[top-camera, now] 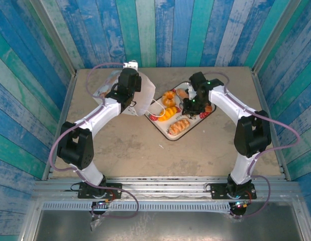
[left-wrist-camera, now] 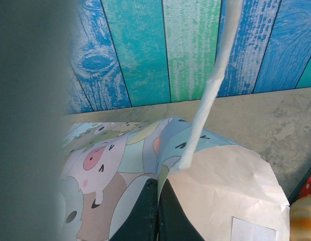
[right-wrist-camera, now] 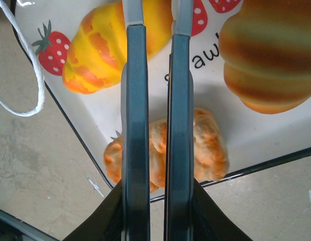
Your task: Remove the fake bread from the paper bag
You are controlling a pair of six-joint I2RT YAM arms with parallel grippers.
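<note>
Both arm bases sit nearest in the top view; the left gripper (top-camera: 129,80) pinches the white paper bag (top-camera: 140,98), lying at eleven o'clock, mouth toward three. Glossy fake bread (top-camera: 178,126) fills the strawberry tray (top-camera: 163,129).

Left wrist: fingers (left-wrist-camera: 168,213) clamped together on the bag's rim (handle (left-wrist-camera: 210,95) rising toward twelve).

Right wrist: right gripper (right-wrist-camera: 156,22) nearly shut, holding tongs, over a braided roll (right-wrist-camera: 210,150).

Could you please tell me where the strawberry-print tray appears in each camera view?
Top external: the tray sits at table centre, right of the paper bag.
Left wrist: red-spotted corner at the lower right edge.
Right wrist: behind the fingers.
Shared landmark: the bag's string handle.
</note>
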